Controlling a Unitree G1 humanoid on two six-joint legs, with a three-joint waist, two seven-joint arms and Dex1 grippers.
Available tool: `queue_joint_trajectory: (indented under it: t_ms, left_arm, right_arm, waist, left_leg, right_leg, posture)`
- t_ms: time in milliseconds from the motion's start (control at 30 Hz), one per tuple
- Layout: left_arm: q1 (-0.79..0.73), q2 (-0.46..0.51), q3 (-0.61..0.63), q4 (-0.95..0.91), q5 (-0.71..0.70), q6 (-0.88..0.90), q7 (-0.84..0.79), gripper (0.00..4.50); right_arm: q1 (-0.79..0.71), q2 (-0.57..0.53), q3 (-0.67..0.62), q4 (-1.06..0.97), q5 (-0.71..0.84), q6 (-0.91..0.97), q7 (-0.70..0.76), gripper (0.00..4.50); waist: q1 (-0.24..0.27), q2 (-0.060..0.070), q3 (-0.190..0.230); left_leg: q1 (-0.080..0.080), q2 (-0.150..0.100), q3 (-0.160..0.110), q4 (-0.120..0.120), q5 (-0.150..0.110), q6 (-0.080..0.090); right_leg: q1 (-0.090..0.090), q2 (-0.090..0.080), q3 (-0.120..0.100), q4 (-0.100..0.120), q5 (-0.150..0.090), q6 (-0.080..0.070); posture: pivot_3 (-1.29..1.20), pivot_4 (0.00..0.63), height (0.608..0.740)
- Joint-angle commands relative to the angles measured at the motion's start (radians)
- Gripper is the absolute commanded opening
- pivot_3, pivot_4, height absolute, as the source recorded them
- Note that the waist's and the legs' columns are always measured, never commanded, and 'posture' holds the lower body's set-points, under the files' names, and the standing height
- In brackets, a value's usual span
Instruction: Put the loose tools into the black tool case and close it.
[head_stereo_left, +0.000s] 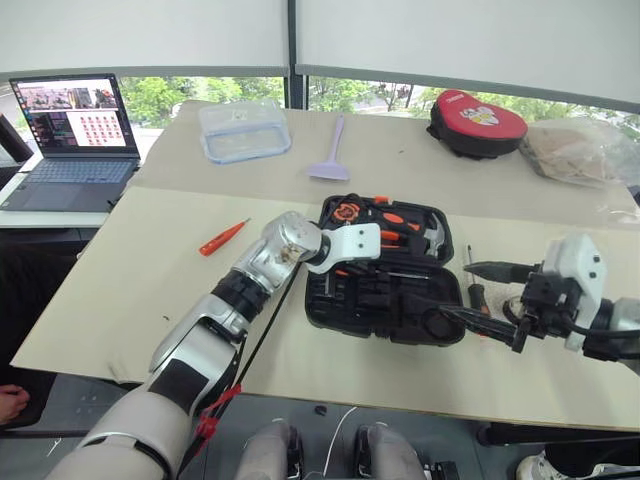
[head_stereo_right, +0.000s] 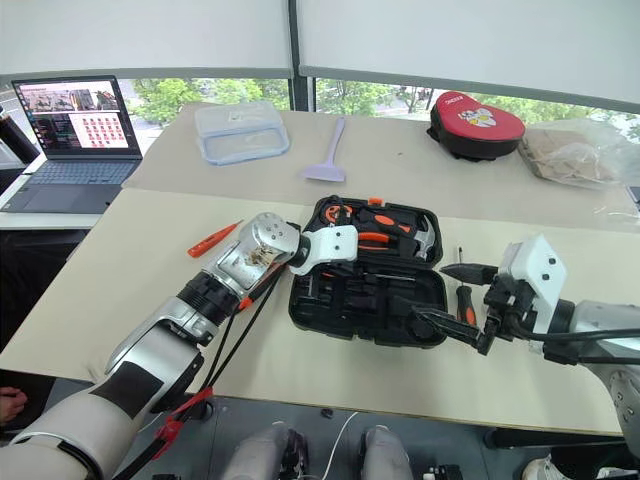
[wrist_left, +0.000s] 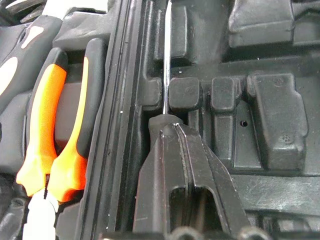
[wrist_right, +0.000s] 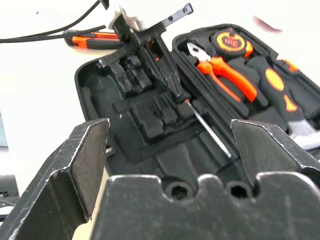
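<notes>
The black tool case (head_stereo_left: 340, 300) lies open in the middle of the table, with pliers (wrist_right: 225, 70) and other tools in its far half. My left gripper (wrist_right: 179, 94) reaches into the near half, shut at the handle end of a screwdriver (wrist_right: 210, 130) that lies along a slot; its handle is hidden. My right gripper (head_stereo_left: 447, 292) hovers open at the case's right edge, holding nothing. An orange screwdriver (head_stereo_left: 222, 238) lies left of the case. A black-and-orange screwdriver (head_stereo_right: 463, 295) lies to its right. An orange-and-black tool (wrist_right: 92, 40), seemingly the utility knife, lies beyond the case's left side.
At the back of the table are a clear plastic box (head_stereo_left: 243, 130), a lilac spatula (head_stereo_left: 333, 150), a red-and-black round pouch (head_stereo_left: 475, 122) and a plastic bag (head_stereo_left: 580, 150). A laptop (head_stereo_left: 70, 140) sits on a side table at the far left.
</notes>
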Motion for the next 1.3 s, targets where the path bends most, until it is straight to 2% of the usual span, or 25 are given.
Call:
queue_joint_trajectory:
  t_ms: [33, 100, 167, 267, 367, 467, 600, 767, 867, 967, 1067, 1100, 1167, 1200, 1300]
  left_arm:
    - [0.011, 0.064, 0.136, -0.15, -0.156, 0.158, -0.103, 0.75]
    - [0.054, 0.167, 0.236, -0.32, -0.327, 0.274, -0.245, 1.56]
    - [0.097, 0.259, 0.299, -0.444, -0.442, 0.387, -0.32, 2.29]
    - [0.157, 0.364, 0.347, -0.583, -0.559, 0.514, -0.365, 3.53]
    - [0.2, 0.423, 0.375, -0.694, -0.65, 0.605, -0.37, 4.37]
    - [0.229, 0.447, 0.386, -0.779, -0.712, 0.658, -0.339, 4.45]
    - [0.24, 0.449, 0.377, -0.829, -0.734, 0.67, -0.282, 4.45]
    - [0.246, 0.457, 0.365, -0.839, -0.744, 0.654, -0.245, 4.45]
    - [0.254, 0.47, 0.353, -0.855, -0.738, 0.634, -0.232, 4.5]
    - [0.251, 0.476, 0.347, -0.85, -0.742, 0.626, -0.225, 4.5]
    - [0.242, 0.478, 0.336, -0.832, -0.73, 0.609, -0.22, 4.5]
    - [0.24, 0.48, 0.333, -0.828, -0.727, 0.602, -0.221, 4.5]
    - [0.234, 0.482, 0.327, -0.817, -0.724, 0.592, -0.22, 4.5]
    - [0.231, 0.483, 0.325, -0.813, -0.724, 0.588, -0.22, 4.5]
    - [0.227, 0.49, 0.321, -0.805, -0.723, 0.58, -0.224, 4.5]
  right_arm:
    - [0.048, 0.012, -0.113, -0.037, 0.01, 0.019, -0.04, 4.5]
    - [0.118, 0.049, -0.19, -0.036, 0.0, 0.058, -0.093, 4.5]
    - [0.175, 0.095, -0.229, -0.046, -0.013, 0.088, -0.155, 4.5]
    - [0.207, 0.161, -0.204, -0.058, -0.04, 0.107, -0.252, 4.5]
    - [0.186, 0.219, -0.143, -0.038, -0.091, 0.1, -0.343, 4.5]
    - [0.14, 0.269, -0.052, 0.009, -0.157, 0.085, -0.42, 4.5]
    - [0.101, 0.301, 0.051, 0.078, -0.241, 0.04, -0.461, 4.5]
    - [0.082, 0.322, 0.094, 0.12, -0.288, 0.011, -0.477, 4.5]
    - [0.047, 0.344, 0.15, 0.169, -0.321, -0.007, -0.489, 3.81]
    - [0.022, 0.356, 0.164, 0.183, -0.325, 0.005, -0.492, 2.67]
    - [0.006, 0.372, 0.157, 0.194, -0.322, 0.026, -0.51, 1.78]
    - [0.005, 0.376, 0.155, 0.193, -0.32, 0.029, -0.515, 1.78]
    - [0.007, 0.389, 0.143, 0.188, -0.313, 0.029, -0.525, 1.16]
    - [0.014, 0.394, 0.134, 0.178, -0.31, 0.025, -0.529, 1.03]
    - [0.022, 0.402, 0.087, 0.129, -0.291, 0.032, -0.542, 1.02]
  waist:
    - [-0.01, 0.0, 0.0]
    - [-0.017, 0.0, 0.0]
    - [-0.023, 0.0, 0.0]
    - [-0.025, 0.003, -0.001]
    - [-0.023, 0.004, -0.002]
    - [-0.023, 0.004, -0.002]
    - [-0.025, 0.004, -0.002]
    - [-0.026, 0.005, -0.002]
    - [-0.03, 0.005, -0.002]
    - [-0.034, 0.005, -0.002]
    - [-0.033, 0.005, -0.002]
    - [-0.033, 0.005, -0.002]
    - [-0.034, 0.005, -0.002]
    - [-0.035, 0.005, -0.002]
    - [-0.034, 0.005, -0.002]
  left_leg:
    - [-0.001, 0.0, 0.0, 0.0, 0.0, 0.0]
    - [-0.001, 0.001, 0.0, 0.0, 0.002, -0.003]
    - [-0.001, 0.002, 0.0, 0.0, 0.002, -0.004]
    - [0.002, 0.001, 0.0, -0.002, 0.003, -0.006]
    - [0.004, 0.001, 0.0, -0.002, 0.003, -0.006]
    - [0.004, 0.0, 0.0, -0.002, 0.003, -0.006]
    - [0.005, -0.001, 0.001, -0.002, 0.003, -0.006]
    - [0.007, -0.001, 0.003, -0.002, 0.003, -0.007]
    - [0.007, -0.001, 0.003, -0.002, 0.004, -0.008]
    - [0.008, -0.001, 0.004, -0.003, 0.004, -0.008]
    - [0.008, -0.001, 0.004, -0.003, 0.004, -0.008]
    - [0.008, -0.001, 0.004, -0.003, 0.004, -0.008]
    - [0.008, -0.001, 0.004, -0.003, 0.004, -0.008]
    - [0.008, -0.001, 0.004, -0.003, 0.004, -0.008]
    - [0.008, -0.001, 0.004, -0.003, 0.004, -0.008]
  right_leg:
    - [-0.001, 0.001, 0.0, 0.0, 0.0, 0.0]
    - [-0.002, 0.003, 0.0, 0.001, 0.0, 0.0]
    - [-0.002, 0.004, -0.001, 0.001, -0.001, -0.001]
    - [0.0, 0.004, -0.001, 0.001, -0.003, -0.001]
    - [0.002, 0.004, 0.001, 0.002, -0.004, 0.001]
    - [0.002, 0.004, 0.003, 0.002, -0.006, 0.004]
    - [0.001, 0.004, 0.006, 0.006, -0.005, 0.0]
    - [0.0, 0.005, 0.007, 0.01, -0.007, -0.001]
    - [0.0, 0.006, 0.007, 0.01, -0.007, -0.001]
    - [0.0, 0.006, 0.007, 0.011, -0.008, -0.002]
    - [0.0, 0.006, 0.007, 0.011, -0.008, -0.002]
    - [0.0, 0.005, 0.007, 0.011, -0.008, -0.002]
    - [0.0, 0.006, 0.007, 0.011, -0.008, -0.002]
    - [0.0, 0.006, 0.007, 0.011, -0.008, -0.002]
    - [0.0, 0.006, 0.007, 0.011, -0.008, -0.002]
  posture:
    - [0.0, 0.15, 0.731]
    - [0.0, 0.15, 0.731]
    - [0.0, 0.15, 0.731]
    - [0.0, 0.15, 0.731]
    - [0.0, 0.15, 0.731]
    - [0.0, 0.15, 0.731]
    - [0.0, 0.15, 0.731]
    - [0.0, 0.15, 0.731]
    - [0.0, 0.15, 0.731]
    - [0.0, 0.15, 0.731]
    - [0.0, 0.15, 0.731]
    - [0.0, 0.15, 0.731]
    - [0.0, 0.15, 0.731]
    - [0.0, 0.15, 0.731]
    - [0.0, 0.15, 0.731]
